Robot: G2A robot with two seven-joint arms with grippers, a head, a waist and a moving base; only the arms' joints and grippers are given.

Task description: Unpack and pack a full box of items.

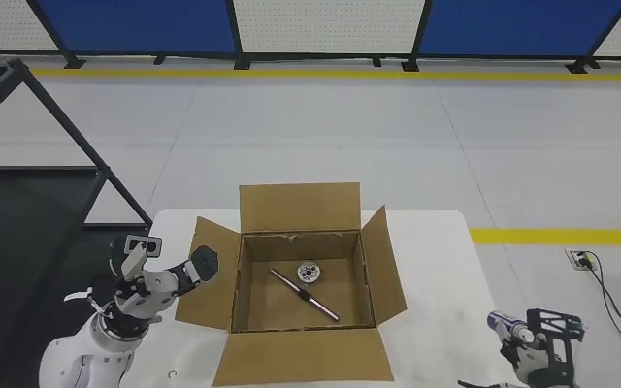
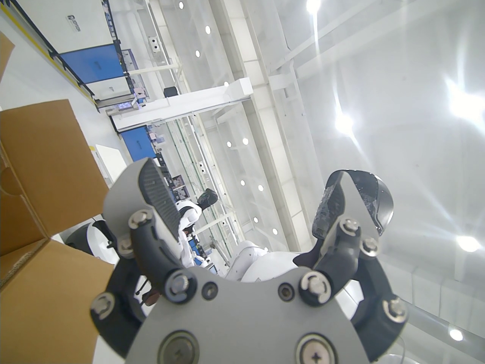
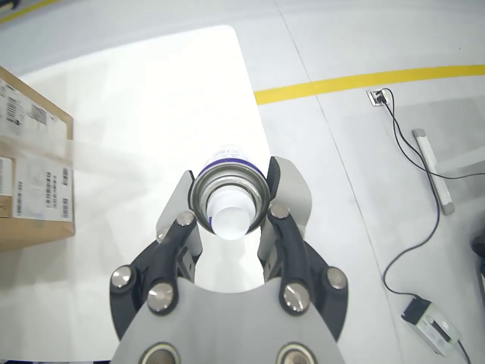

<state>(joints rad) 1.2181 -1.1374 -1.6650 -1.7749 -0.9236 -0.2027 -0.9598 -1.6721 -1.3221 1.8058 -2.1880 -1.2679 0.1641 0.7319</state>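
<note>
Box [image 1: 299, 207]: cardboard, all four flaps folded out, standing mid-bench [image 1: 427, 291]. Two pieces show on its floor.

Left gripper [image 1: 175, 256]: just beside the box's left flap, tilted upward. Fingers [image 2: 157, 195] spread wide apart, holding nothing.

Right gripper [image 3: 232, 181]: over the near right corner of the bench, well apart from the box. Fingers [image 3: 282, 187] clamped on the spray can.

Spray can [image 3: 229, 200]: white cap, purple band, held upright by its upper body, bottom toward the bench. Whether it touches the surface cannot be told.

Rod [image 1: 304, 294]: slim metal, lying diagonally across the box floor.

Round part [image 1: 309, 271]: small pale disc with holes, just beside the rod's far end.

Status, as judged: unpacking under way and not finished. The can is out but not released. The rod and round part remain to be lifted out. Repacking has not begun.
</note>
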